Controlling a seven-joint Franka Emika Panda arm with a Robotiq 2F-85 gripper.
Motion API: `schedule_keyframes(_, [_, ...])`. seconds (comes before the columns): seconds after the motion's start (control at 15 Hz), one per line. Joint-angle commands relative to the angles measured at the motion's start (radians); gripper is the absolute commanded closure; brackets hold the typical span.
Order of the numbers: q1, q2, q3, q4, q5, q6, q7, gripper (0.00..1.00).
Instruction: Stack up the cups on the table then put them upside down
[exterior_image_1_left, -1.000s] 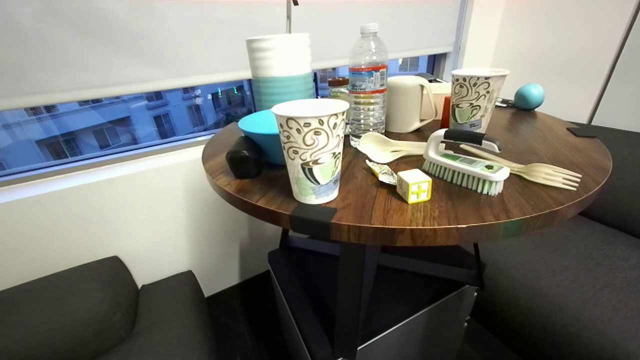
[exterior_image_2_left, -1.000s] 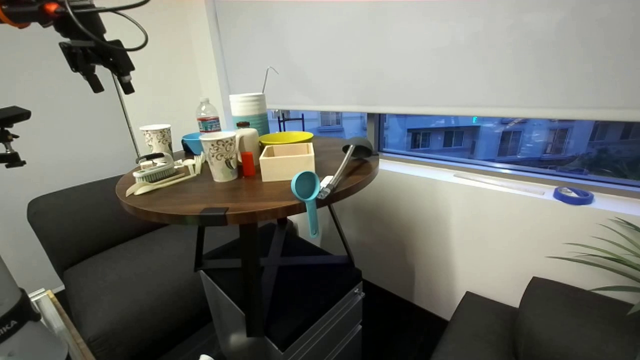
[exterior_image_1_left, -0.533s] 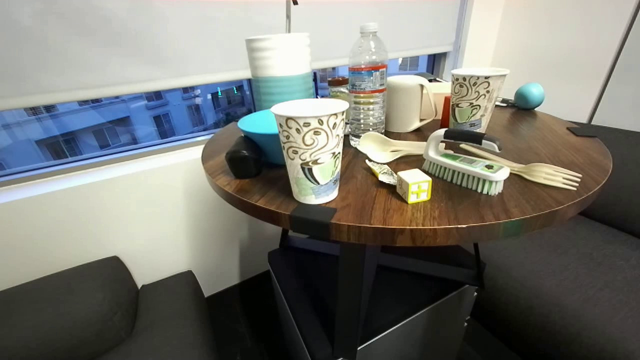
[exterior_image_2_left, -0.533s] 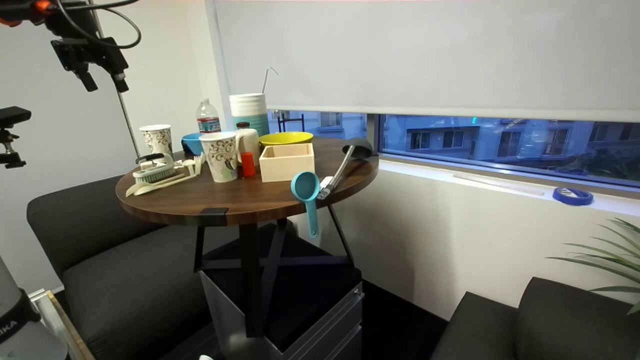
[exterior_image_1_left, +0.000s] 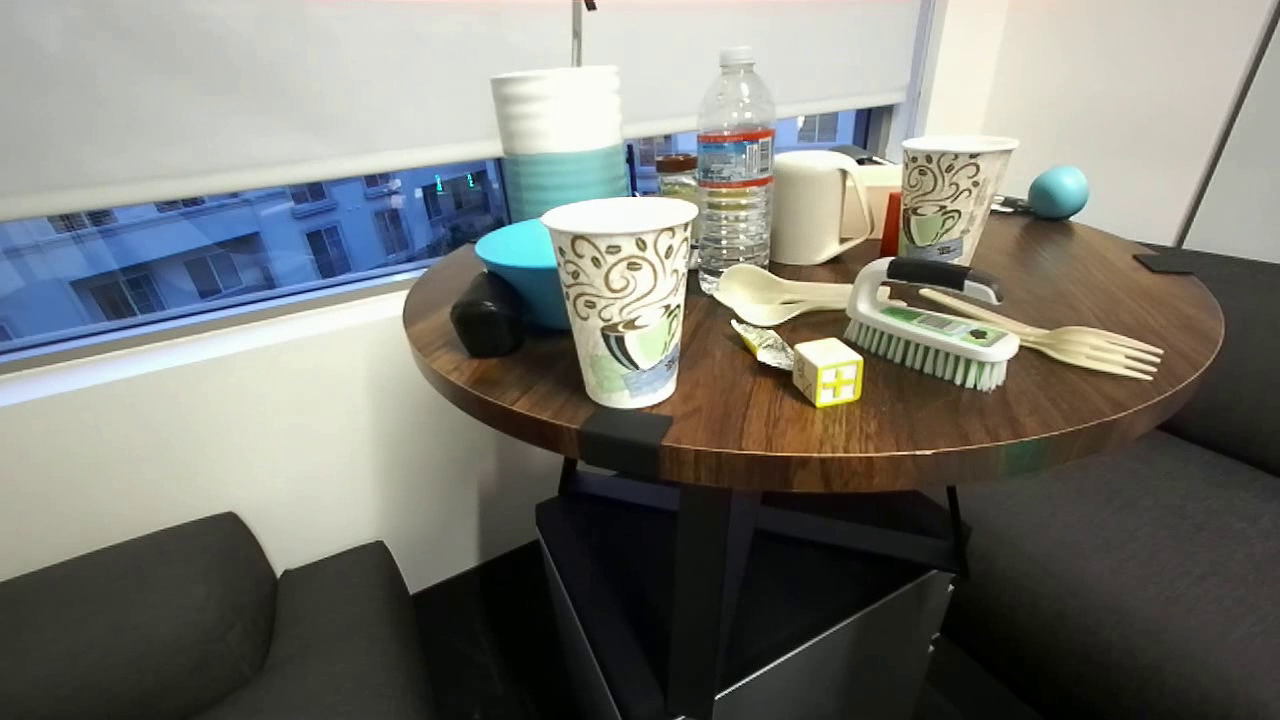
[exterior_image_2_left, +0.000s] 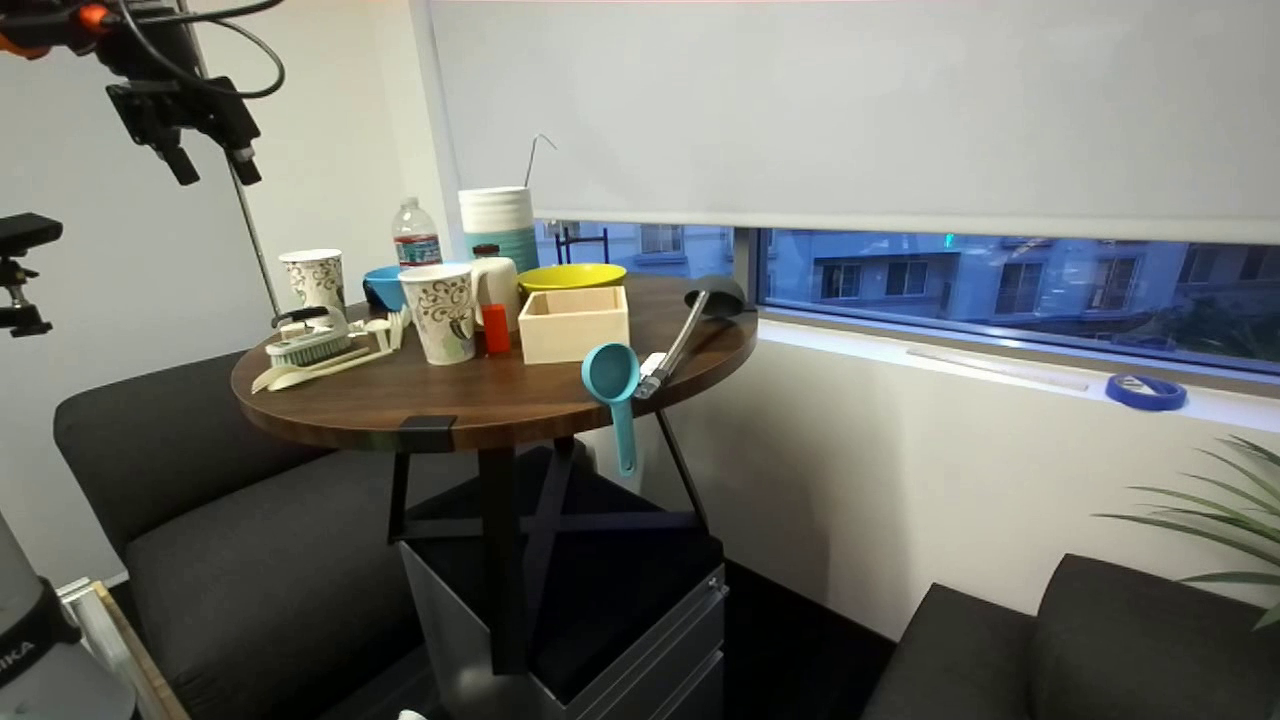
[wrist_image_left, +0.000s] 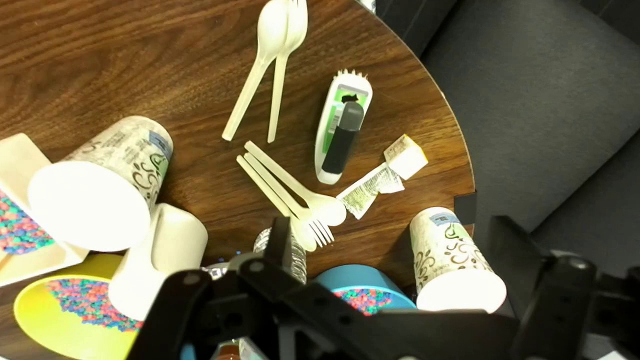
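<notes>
The step in hand looks like the approach to a first pick-up: nothing is nested yet and nothing is turned over. Both cups stand upright on the table (exterior_image_1_left: 900, 425), mouths up, well apart. The edge cup (exterior_image_1_left: 630, 305) is near the table's border, just beside the bowl (exterior_image_1_left: 513, 250); the inner cup (exterior_image_2_left: 442, 318) stands by the mug (exterior_image_1_left: 808, 210) and the box (exterior_image_2_left: 575, 332), though whether it touches either I cannot tell. The claw (exterior_image_2_left: 217, 170) hangs high in an exterior view, its fingers (wrist_image_left: 515, 270) spread wide with nothing between them, touching neither cup. In the wrist view the edge cup shows across the gap, close to one finger, so it seems the handier one to take first, but that is a guess. The next move calls for centring over a cup, then coming straight down with a finger on either side of its wall; at the edge cup, one finger may have to slip in next to the bowl. The squeeze should be light, since the cups look like paper and would probably dent. The lift should then clear the bottle (exterior_image_1_left: 737, 190) before one cup is lowered into the other; flipping the pair comes last.
</notes>
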Motion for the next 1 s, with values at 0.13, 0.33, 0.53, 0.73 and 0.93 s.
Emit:
schedule_keyframes(0.13, [-0.007, 0.259, 0.127, 0.166, -0.018, 0.108, 0.076, 0.0])
schedule_keyframes(0.33, [-0.021, 0.401, 0.167, 0.267, -0.038, 0.116, 0.143, 0.0])
schedule_keyframes(0.53, [-0.014, 0.529, 0.174, 0.35, -0.041, 0.102, 0.182, 0.0])
schedule_keyframes(0.73, [-0.012, 0.633, 0.18, 0.409, -0.061, 0.108, 0.219, 0.0])
schedule_keyframes(0.93, [0.003, 0.703, 0.176, 0.451, -0.073, 0.092, 0.227, 0.0])
